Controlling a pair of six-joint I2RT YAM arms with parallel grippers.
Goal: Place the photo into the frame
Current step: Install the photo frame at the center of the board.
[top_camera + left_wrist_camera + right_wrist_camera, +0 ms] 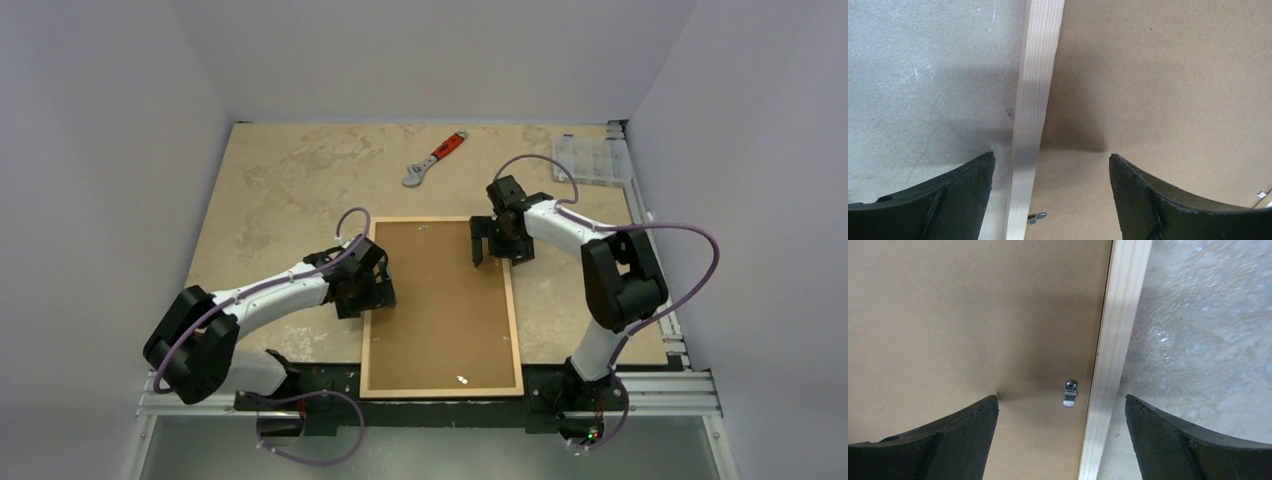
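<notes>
The frame [514, 310] is being seen once, lying flat at lower centre of the top view, its near edge reaching the rail [690, 392] at the bottom. One brown backing board [440, 300] is being shown filling it. The photo is not being made out in any view; whether it is lying under the board cannot be told.

Two arms, two grippers. The left gripper [1051, 156] is being held with fingers [963, 195] spread wide, straddling the frame's left wood strip: one finger over the table, one over the board, nothing pinched. The right gripper [1061, 397] is being held the same way, spread across the right strip, nothing pinched. Contact with the wood cannot be told.

One orange-handled wrench [433, 159] is lying at upper centre, one clear compartment box [592, 160] at upper right, both well apart from the frame.

The table [290, 190] is beige and mottled, being enclosed by pale plain walls on three sides.

Small metal tabs on the board: one [1070, 392] is being seen just beside the strip in the right wrist view, two in the left wrist view, one of them cut off at the right edge. Finger bases are being cropped by the bottom edges.
</notes>
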